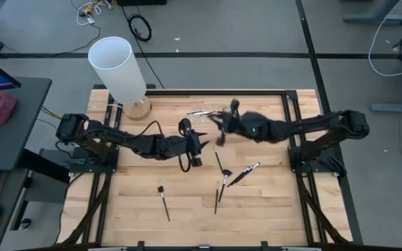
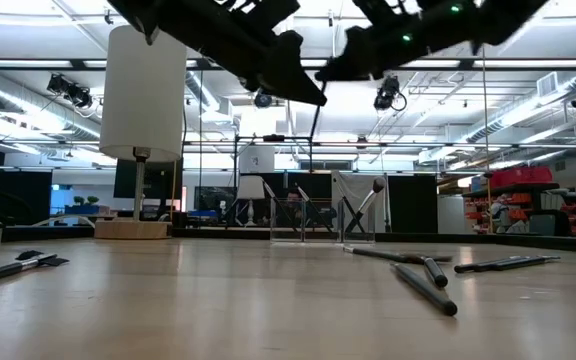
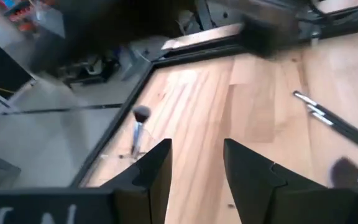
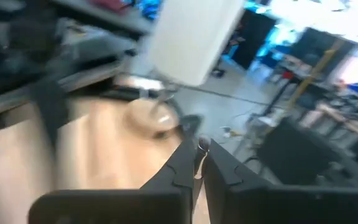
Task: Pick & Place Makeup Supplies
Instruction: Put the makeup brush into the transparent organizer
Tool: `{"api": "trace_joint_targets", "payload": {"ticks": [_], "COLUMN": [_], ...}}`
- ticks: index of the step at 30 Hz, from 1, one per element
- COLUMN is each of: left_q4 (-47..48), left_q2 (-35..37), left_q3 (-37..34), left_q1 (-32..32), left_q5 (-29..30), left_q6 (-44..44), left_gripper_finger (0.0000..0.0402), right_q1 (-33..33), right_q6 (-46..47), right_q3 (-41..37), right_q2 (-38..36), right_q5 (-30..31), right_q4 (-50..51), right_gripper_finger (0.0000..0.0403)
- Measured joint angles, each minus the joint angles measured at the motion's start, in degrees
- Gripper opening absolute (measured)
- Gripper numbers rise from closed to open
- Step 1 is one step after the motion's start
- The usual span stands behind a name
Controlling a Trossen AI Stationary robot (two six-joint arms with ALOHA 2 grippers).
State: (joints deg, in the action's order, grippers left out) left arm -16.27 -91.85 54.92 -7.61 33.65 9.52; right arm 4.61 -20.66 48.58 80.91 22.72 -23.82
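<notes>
Several thin dark makeup brushes lie flat on the wooden table: one (image 1: pixel 165 202) toward the near left, one (image 1: pixel 217 195) at the near middle, one (image 1: pixel 222 164) and one (image 1: pixel 243 174) right of centre. They also show in the low view as brushes (image 2: pixel 423 270). A clear holder (image 2: pixel 303 215) stands near the far edge with brushes leaning in it. My left gripper (image 1: pixel 195 144) (image 3: pixel 197 165) hovers open above mid-table. My right gripper (image 1: pixel 221 134) (image 4: pixel 199 163) hovers beside it, shut on a brush. My right gripper pinches a thin makeup brush between its two fingers. A silvery end (image 4: pixel 204 144) pokes out just past the fingertips, and the shaft (image 4: pixel 198 168) runs back between them. The brush is lifted clear of the table. Which end it holds I cannot tell.
A tall white cylinder (image 1: pixel 118 66) on a round wooden base (image 1: pixel 138 108) stands at the far left corner. A black frame (image 1: pixel 215 90) rims the table. Bare wood (image 1: pixel 117 202) lies toward the near right.
</notes>
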Motion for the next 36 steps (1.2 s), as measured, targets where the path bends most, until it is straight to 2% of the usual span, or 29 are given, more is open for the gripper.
{"api": "trace_joint_targets", "payload": {"ticks": [2, 7, 9, 17, 25, 36], "left_q4": [1.38, 8.94, 13.14, 30.29, 44.75, 49.21], "left_q2": [0.02, 0.02, 0.02, 0.02, 0.02, 0.02], "left_q3": [0.0, 0.0, 0.0, 0.0, 0.0, 0.0], "left_q1": [-1.25, -4.05, -4.85, -7.49, -11.44, -17.95], "left_q5": [-0.74, -4.64, -5.45, -10.32, -11.28, -12.96], "left_q6": [-2.84, -8.66, -11.35, -27.65, -45.91, -62.97], "left_gripper_finger": [0.0149, 0.0149, 0.0149, 0.0149, 0.0138, 0.0118], "right_q1": [2.7, 9.77, 11.69, 15.04, 15.6, 15.62], "right_q6": [0.3, 5.66, 6.47, 6.66, 6.64, 7.76], "right_q3": [2.43, 4.32, 4.29, 4.29, 4.29, 4.29], "right_q2": [0.85, 4.41, 6.8, 17.31, 20.02, 20.02], "right_q5": [-0.85, -11.46, -12.97, -13.33, -13.45, -13.33], "right_q4": [0.1, 0.1, -0.59, -4.6, -5.13, -5.59], "right_gripper_finger": [0.0013, 0.0013, 0.0013, 0.0013, 0.0017, 0.0098]}}
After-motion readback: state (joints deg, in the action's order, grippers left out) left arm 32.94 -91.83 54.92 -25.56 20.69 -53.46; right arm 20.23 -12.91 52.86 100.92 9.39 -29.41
